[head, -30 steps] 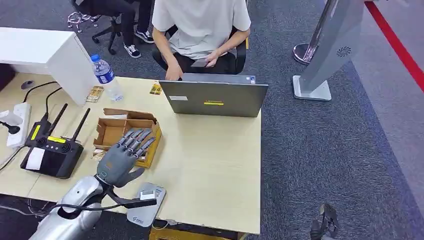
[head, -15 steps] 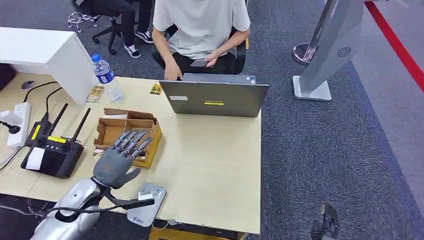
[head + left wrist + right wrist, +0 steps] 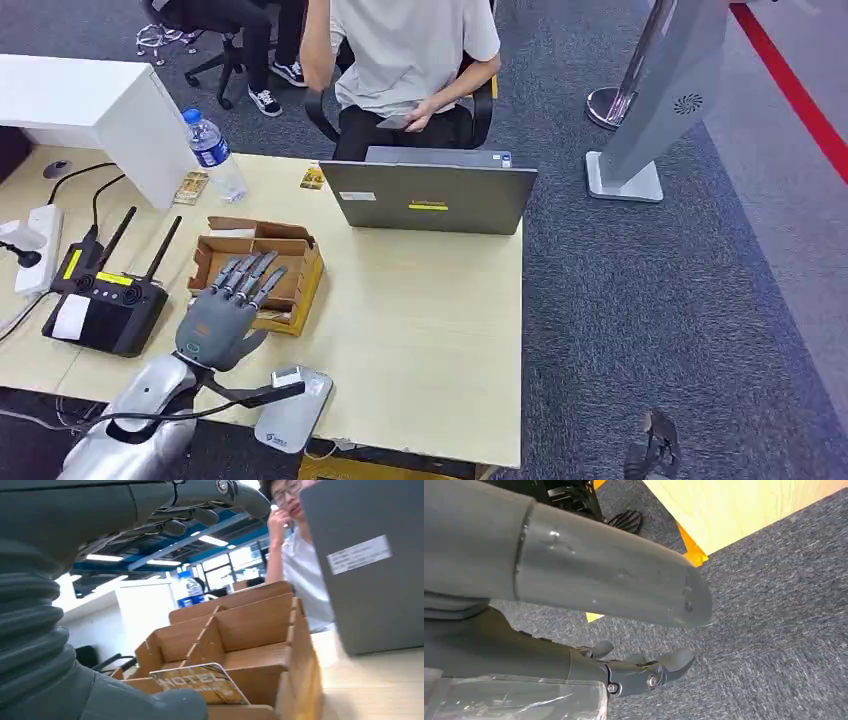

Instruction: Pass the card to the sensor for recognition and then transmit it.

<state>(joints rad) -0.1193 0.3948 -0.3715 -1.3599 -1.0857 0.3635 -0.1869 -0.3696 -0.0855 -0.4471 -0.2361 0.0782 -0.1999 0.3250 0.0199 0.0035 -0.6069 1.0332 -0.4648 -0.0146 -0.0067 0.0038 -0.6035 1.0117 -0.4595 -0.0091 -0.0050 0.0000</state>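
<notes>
The left hand (image 3: 222, 318) hovered over the near edge of the cardboard box (image 3: 262, 268), its fingers (image 3: 247, 276) spread wide and holding nothing. A card (image 3: 202, 681) lay propped in the box's near compartment, just beyond the thumb. A good pick probably meant lowering slowly and pinching the card's raised edge, clear of the dividers. The sensor (image 3: 292, 406) waited at the surface's near edge. The right hand (image 3: 644, 669) hung over the carpet, fingers open and extended, empty.

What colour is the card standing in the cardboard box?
The card is golden-brown with pale "HOTEL" lettering, best seen in the left wrist view.
</notes>
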